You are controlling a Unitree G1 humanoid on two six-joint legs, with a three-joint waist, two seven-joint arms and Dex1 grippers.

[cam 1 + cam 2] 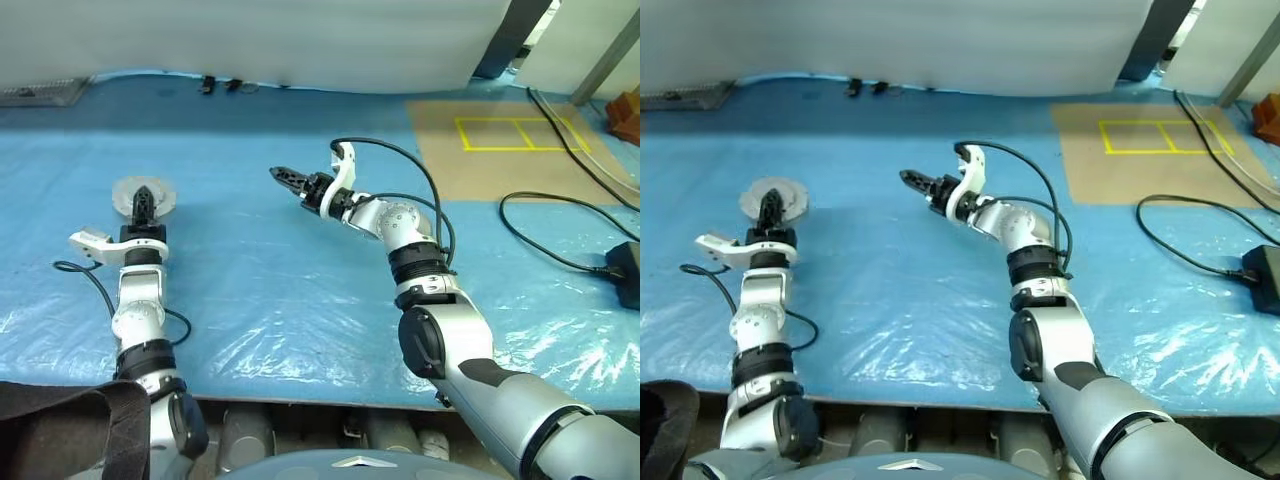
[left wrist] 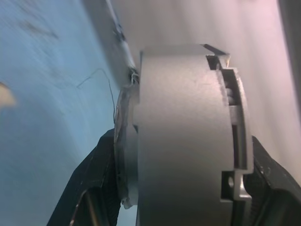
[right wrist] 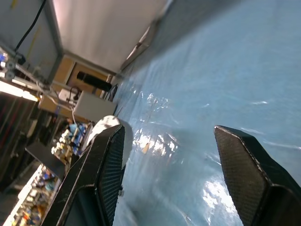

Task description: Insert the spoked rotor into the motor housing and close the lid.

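Left gripper (image 1: 143,196) clasps a round silver motor part (image 1: 143,197) between its black fingers (image 2: 101,188), far left over the blue sheet (image 1: 300,290). Right gripper (image 1: 280,176) hovers mid-scene, jaws parted, empty, well right of it.

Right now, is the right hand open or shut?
Open. The right hand holds nothing; its two black fingers stand apart with blue sheet between.
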